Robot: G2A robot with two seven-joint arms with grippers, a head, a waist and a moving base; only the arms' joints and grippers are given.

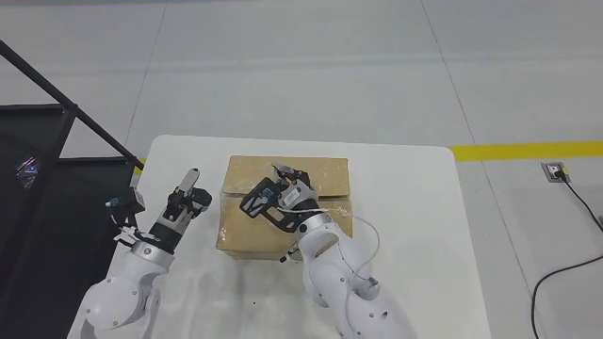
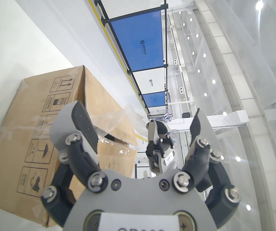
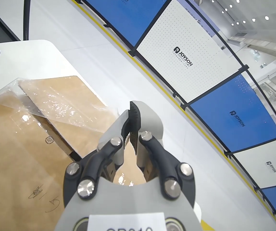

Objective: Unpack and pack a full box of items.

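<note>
A brown cardboard box (image 1: 325, 174) stands on the white table (image 1: 405, 207). Its top flaps are slightly parted, and loose clear tape (image 3: 61, 99) lies crumpled over them. My right gripper (image 1: 287, 177) hovers over the middle of the box top (image 3: 13, 140), its jaws pressed together (image 3: 132, 108) at the raised end of the tape. My left gripper (image 1: 191, 181) stands open (image 2: 139, 111) beside the box's left side (image 2: 37, 111), holding nothing. Past its fingers the right gripper (image 2: 156, 131) appears, with the tape (image 2: 128, 114) lifted toward it.
Bare table surface extends to the right of the box and in front of it. A black frame (image 1: 47, 104) stands off the table's left edge. The white floor with yellow lines lies beyond the table.
</note>
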